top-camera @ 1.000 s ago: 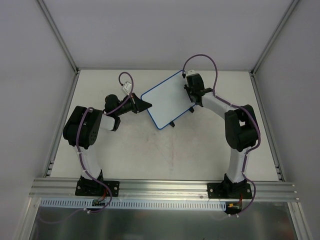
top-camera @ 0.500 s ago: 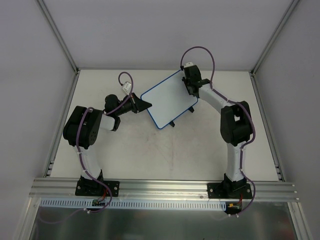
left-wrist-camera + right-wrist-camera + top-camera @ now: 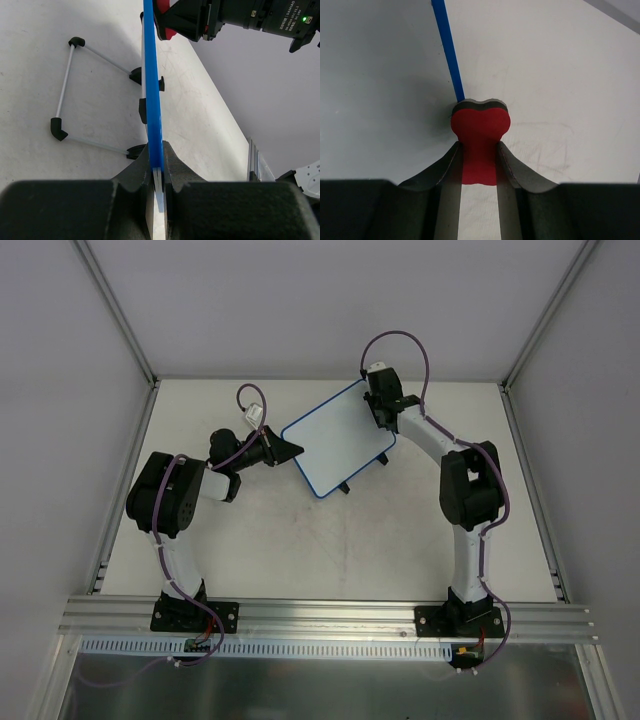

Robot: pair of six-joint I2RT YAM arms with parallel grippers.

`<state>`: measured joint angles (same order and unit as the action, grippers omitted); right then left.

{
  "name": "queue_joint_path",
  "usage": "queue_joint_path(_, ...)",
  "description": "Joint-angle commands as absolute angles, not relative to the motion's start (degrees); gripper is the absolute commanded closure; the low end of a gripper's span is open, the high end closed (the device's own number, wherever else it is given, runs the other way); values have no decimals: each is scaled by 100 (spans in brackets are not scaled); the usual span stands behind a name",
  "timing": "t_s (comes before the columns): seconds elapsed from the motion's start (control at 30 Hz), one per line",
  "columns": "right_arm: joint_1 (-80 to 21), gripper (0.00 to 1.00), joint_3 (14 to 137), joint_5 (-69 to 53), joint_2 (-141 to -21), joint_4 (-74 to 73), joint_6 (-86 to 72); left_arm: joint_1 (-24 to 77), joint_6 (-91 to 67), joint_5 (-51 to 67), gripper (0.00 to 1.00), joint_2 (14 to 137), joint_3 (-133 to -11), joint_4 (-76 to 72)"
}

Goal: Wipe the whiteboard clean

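Observation:
The whiteboard [image 3: 335, 435], white with a thin blue rim, lies angled at the table's far middle, its surface looking blank. My left gripper [image 3: 290, 450] is shut on its left edge. In the left wrist view the jaws [image 3: 159, 160] pinch the blue rim [image 3: 151, 100] edge-on. My right gripper [image 3: 378, 415] is at the board's far right corner, shut on the red bone-shaped eraser [image 3: 480, 130]. The eraser's head touches the board [image 3: 380, 75] at its blue rim [image 3: 447, 50]. The eraser also shows in the left wrist view [image 3: 170, 34].
Two black feet [image 3: 345, 488] stick out from the board's near edge. A thin wire stand with black ends [image 3: 65, 95] rests on the table behind the board. The table [image 3: 330, 540] has faint scuff marks; metal posts and walls enclose it.
My right gripper moved with the eraser from the board's right edge up to its far right corner, then held still. The left gripper and board have not moved.

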<state>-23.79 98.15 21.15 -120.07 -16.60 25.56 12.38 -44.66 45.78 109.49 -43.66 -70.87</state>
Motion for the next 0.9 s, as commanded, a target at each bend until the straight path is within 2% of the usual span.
queue_joint_path(0.0,-2391,100,9949,1916,-11936,-1582,2601,1301,-4289,4966,100,10863,-4535,-7893)
queue_joint_path(0.37,-2294,100,9501,1986,-11812,-1591,2540,1292,-4298,4966,100,10846,-4518,-7901)
queue_joint_path(0.87,-2391,100,10195,1661,-11953,-1696,2417,1292,-4298,4975,100,10863,-4544,-7884)
